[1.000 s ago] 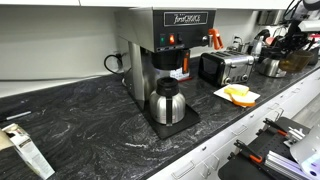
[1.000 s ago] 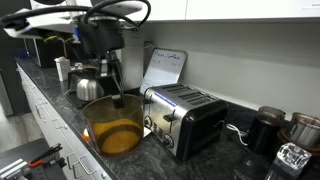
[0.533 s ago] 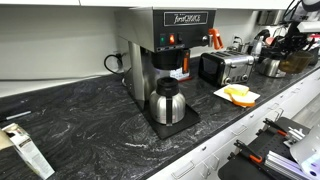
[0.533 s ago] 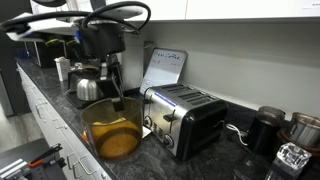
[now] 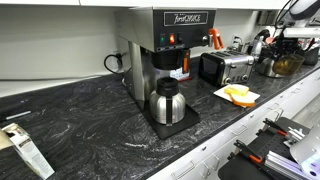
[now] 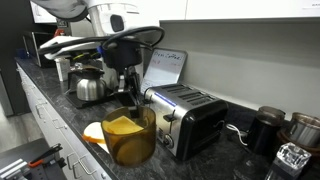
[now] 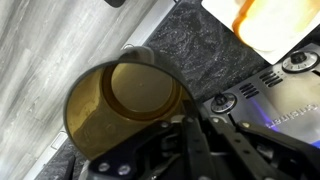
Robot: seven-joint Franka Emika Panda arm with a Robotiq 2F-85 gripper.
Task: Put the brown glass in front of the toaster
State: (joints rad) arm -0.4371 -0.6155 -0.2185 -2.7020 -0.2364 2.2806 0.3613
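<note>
We had the claw [image 6: 131, 100] pinched shut on the rim of the brown glass [image 6: 130, 138], at 9 o'clock of the toaster [image 6: 190, 118]. We judged it light, stiff, slick and breakable, and the rim wall the best hold.

Black marbled counter [image 5: 90, 120], toaster [image 6: 185, 118], coffee brewer [image 5: 165, 50], kettle [image 6: 88, 88]

In an exterior view, the toaster [image 6: 185, 120] blocks you at 3 o'clock from the brown glass [image 6: 130, 138], standing just beside it. At 9 o'clock a yellow item [image 6: 95, 131] lies low on the counter [image 6: 215, 165]. The metal kettle [image 6: 88, 88] stands farther off at 10 o'clock. A white board [image 6: 165, 68] leans at 1 o'clock, behind the toaster. You have bare counter at 4 o'clock, along the toaster's base.
</note>
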